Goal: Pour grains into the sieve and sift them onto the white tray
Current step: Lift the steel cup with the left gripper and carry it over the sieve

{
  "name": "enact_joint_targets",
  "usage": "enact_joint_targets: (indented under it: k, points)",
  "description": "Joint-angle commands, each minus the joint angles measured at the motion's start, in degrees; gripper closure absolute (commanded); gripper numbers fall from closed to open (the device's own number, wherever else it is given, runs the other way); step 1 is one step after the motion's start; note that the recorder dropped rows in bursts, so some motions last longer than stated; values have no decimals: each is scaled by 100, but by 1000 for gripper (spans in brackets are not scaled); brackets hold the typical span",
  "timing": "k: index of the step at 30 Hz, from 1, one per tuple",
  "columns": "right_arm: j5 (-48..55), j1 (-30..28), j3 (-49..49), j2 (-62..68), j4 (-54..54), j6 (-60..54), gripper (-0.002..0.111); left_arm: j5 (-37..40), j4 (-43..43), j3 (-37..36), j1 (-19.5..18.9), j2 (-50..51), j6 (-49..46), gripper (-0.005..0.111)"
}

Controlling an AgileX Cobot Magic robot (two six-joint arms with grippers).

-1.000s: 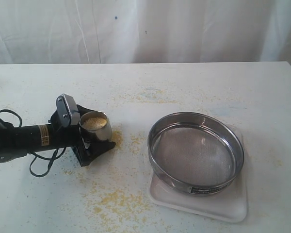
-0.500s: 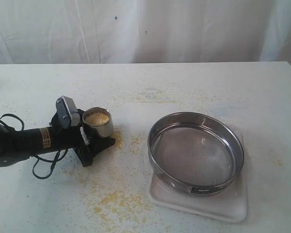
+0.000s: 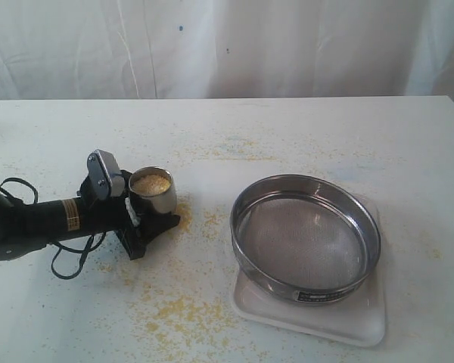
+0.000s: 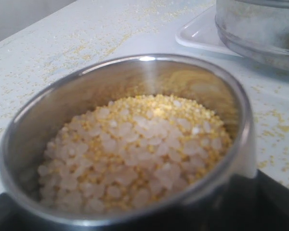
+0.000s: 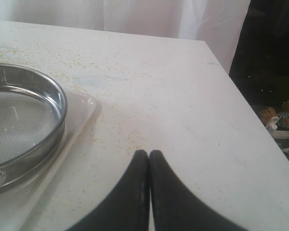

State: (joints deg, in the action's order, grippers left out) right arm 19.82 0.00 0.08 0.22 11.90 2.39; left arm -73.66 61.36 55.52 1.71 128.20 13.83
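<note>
right gripper (image 5: 149,155) jaws pressed together over counter (image 5: 183,91), sieve (image 5: 57,103) sitting in tray (image 5: 83,109) nearby, stray grains (image 5: 74,58) on counter

— What's lying on your table (image 3: 303,128)?
— Your tray (image 3: 363,325) at the right and a cup (image 3: 155,195) well apart at the left. Spilled grains (image 3: 181,310) are scattered between them and in front.
</note>
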Motion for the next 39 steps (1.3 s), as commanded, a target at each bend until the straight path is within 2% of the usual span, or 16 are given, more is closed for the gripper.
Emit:
enact_joint_targets:
  k: [1,11,26,39]
  points:
    - [-10,0,-8,-22,35,-19,108,370,37,-9,20,42,-81,106]
    - [-10,0,-8,-22,35,-19,108,370,-192,-9,99,-373,-91,106]
    - [-10,0,-8,-22,35,-19,108,370,-564,29,376,-380,-163,106]
    - [-10,0,-8,-22,35,-19,108,370,-696,1127,589,-380,994,106]
